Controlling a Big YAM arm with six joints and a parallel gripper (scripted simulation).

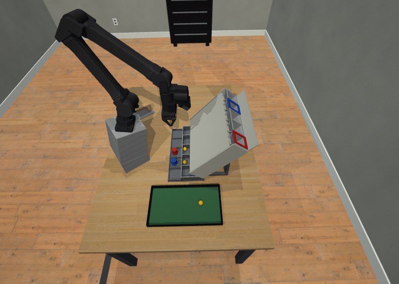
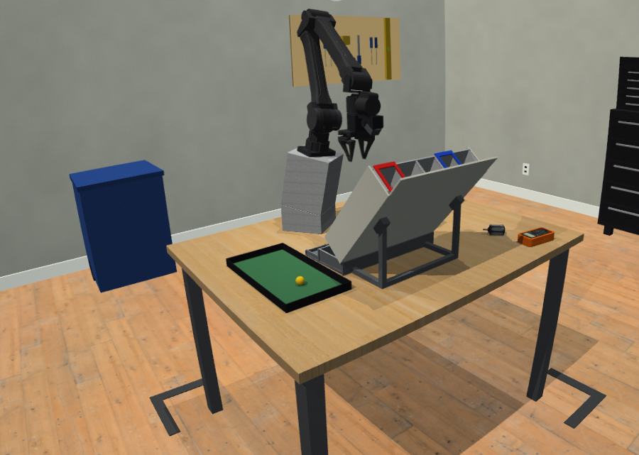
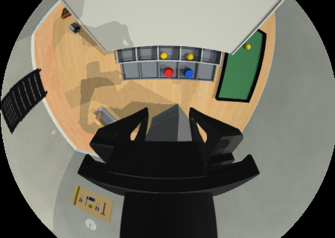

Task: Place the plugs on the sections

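Currently the end effector point(image 1: 170, 122) hangs above the surface point(image 1: 122, 229), fingers part-open w/ nothing between them, pointed down near the far end of the grey sectioned bin point(image 1: 176, 173). Judged: raised position gives the wrist view a full look at all sections w/o touching anything. Red plug point(image 1: 174, 150) and blue plug point(image 1: 174, 161) both stand upright on the flat front strip of the bin, in adjacent sections. Directly behind each, in the rear pocket of the same section, lies a yellow marble point(image 1: 184, 148) and a second marble point(image 1: 184, 161); these presumably mark where the funnels emptied, so plug placement looks matched to them, though which funnel fed which can't be confirmed. Tilted cover point(image 1: 209, 132) hides the pipes. At its top edge sit the red-banded funnel point(image 1: 240, 139) and blue-banded funnel point(image 1: 234, 105), two plain funnels between. A third marble point(image 1: 200, 202) rests in the green tray point(image 1: 167, 207), near the surface front.
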